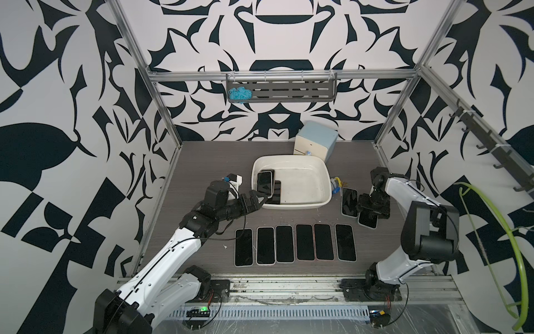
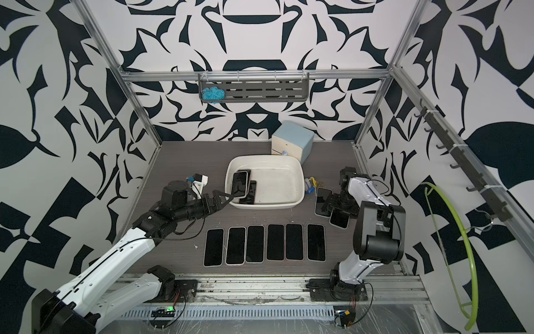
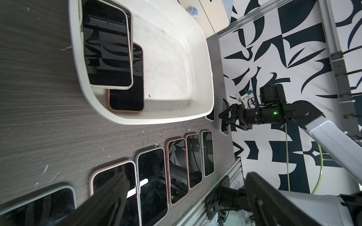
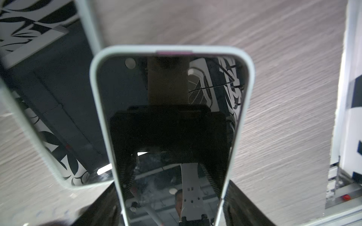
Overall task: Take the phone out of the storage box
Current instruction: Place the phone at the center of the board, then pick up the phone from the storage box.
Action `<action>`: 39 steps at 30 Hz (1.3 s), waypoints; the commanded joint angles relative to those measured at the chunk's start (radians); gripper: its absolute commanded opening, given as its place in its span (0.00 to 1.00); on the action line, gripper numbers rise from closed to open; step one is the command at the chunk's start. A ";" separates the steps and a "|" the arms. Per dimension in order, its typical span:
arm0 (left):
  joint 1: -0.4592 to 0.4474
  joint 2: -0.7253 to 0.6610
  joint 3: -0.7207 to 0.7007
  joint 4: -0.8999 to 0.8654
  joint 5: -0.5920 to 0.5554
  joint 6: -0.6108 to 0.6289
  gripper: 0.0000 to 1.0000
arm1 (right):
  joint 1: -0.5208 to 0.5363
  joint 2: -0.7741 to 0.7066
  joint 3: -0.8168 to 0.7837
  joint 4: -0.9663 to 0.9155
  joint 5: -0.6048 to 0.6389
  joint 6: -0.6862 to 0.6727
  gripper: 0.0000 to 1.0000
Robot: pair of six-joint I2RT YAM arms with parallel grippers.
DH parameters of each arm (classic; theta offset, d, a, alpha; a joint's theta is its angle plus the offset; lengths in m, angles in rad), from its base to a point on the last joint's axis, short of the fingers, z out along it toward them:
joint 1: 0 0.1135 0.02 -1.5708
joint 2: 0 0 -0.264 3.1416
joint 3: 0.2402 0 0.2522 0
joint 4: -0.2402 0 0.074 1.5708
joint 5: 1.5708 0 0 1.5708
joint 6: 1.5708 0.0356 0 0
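Observation:
The storage box (image 1: 323, 173), an off-white tub, sits mid-table. Three phones lie along its left wall: a white-cased phone (image 1: 264, 181) overlapping two darker pink-cased ones (image 3: 127, 97). My left gripper (image 1: 261, 201) is open at the tub's front left corner, near the lower phone and holding nothing. In the left wrist view its fingers (image 3: 101, 197) frame the bottom edge. My right gripper (image 1: 368, 213) is right of the tub, shut on a pale-cased phone (image 4: 172, 109) low over the table. That phone's edges sit between both fingers (image 4: 241, 205).
Several phones (image 1: 294, 243) lie in a row near the table's front edge. Another phone (image 1: 349, 201) lies beside the held one. A cream cabinet with a blue top (image 1: 316, 140) stands behind the tub. A small blue and yellow item (image 1: 336, 185) lies by its right wall.

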 commanded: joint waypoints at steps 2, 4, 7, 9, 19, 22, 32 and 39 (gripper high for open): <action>-0.002 -0.002 0.044 -0.034 -0.009 0.028 1.00 | -0.018 0.036 0.001 0.019 -0.021 0.019 0.69; -0.002 0.000 0.050 -0.038 -0.010 0.029 1.00 | -0.019 0.061 0.007 0.019 -0.020 0.022 0.70; -0.002 -0.013 0.047 -0.043 -0.015 0.028 1.00 | -0.021 0.089 0.018 0.024 -0.028 0.023 0.73; -0.002 -0.024 0.038 -0.047 -0.021 0.025 1.00 | -0.020 0.103 0.026 0.025 -0.026 0.023 0.75; -0.002 -0.080 0.003 -0.065 -0.032 0.012 1.00 | -0.025 0.050 0.043 0.016 -0.039 0.044 0.93; -0.002 -0.089 -0.006 -0.067 -0.034 0.013 1.00 | -0.027 -0.003 0.036 0.007 -0.056 0.066 0.94; -0.002 -0.074 0.009 -0.093 -0.074 0.070 1.00 | 0.016 -0.393 -0.075 0.108 -0.183 0.224 0.95; -0.002 -0.048 0.043 -0.113 -0.116 0.065 1.00 | 0.364 -0.396 0.016 0.161 -0.219 0.320 0.93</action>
